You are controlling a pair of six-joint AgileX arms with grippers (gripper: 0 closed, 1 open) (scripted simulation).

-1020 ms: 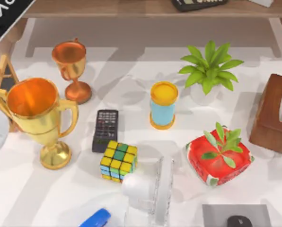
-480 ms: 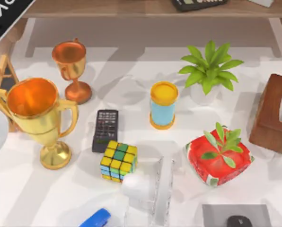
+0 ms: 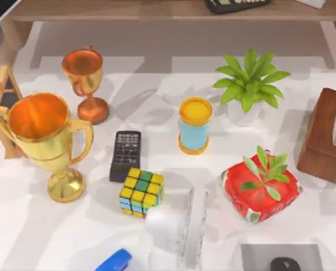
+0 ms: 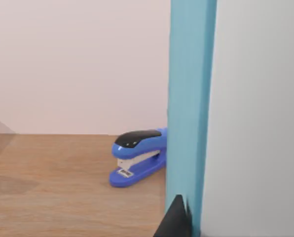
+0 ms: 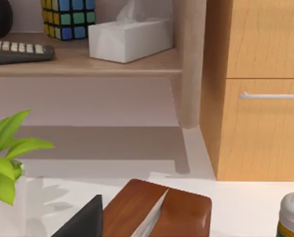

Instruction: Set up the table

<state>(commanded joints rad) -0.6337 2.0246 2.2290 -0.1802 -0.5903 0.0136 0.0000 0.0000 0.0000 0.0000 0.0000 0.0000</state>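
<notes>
Our white worktop [image 3: 38, 237] spans the top view, crowded: gold trophy [image 3: 44, 141], remote [image 3: 126, 155], Rubik's cube [image 3: 141, 192], yellow-lidded can [image 3: 194, 125], potted plant [image 3: 250, 84]. Left wrist cam adds a blue stapler [image 4: 137, 156] on wood. End effector state: cannot tell for either arm.

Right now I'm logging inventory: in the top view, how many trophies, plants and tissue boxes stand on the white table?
Trophies: 2, gold trophy, copper trophy
Plants: 2, white-potted plant, red-boxed plant
Tissue boxes: 1, wooden tissue box
Total: 5
</notes>
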